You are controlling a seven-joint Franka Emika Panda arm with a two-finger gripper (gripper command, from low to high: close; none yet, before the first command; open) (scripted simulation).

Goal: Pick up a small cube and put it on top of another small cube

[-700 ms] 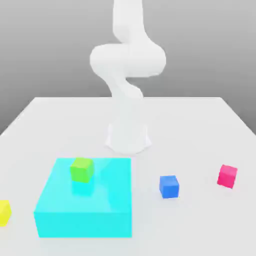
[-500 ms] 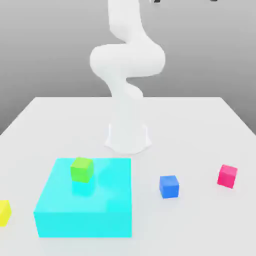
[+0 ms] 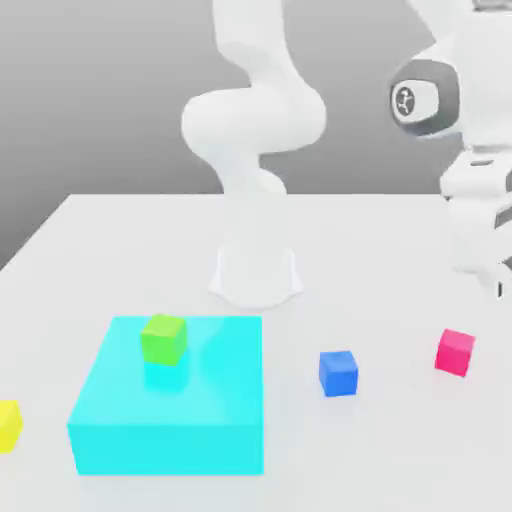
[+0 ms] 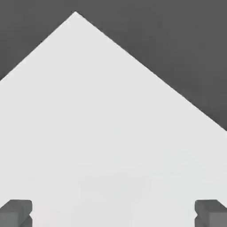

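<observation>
Magenta small cube (image 3: 455, 352) lies untouched (pincer (image 4: 113, 213) spread).

No words or numbers can be read anywhere. The white robot arm (image 3: 255, 120) has one round dark badge (image 3: 405, 100). Its mark is too small to read.

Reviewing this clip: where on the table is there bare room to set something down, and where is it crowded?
Bare table runs between the arm's base and the far edge, and between blue cube and pink cube. The crowded side is the exterior view's left: the cyan block carrying the green cube, with the yellow cube beside it.
</observation>
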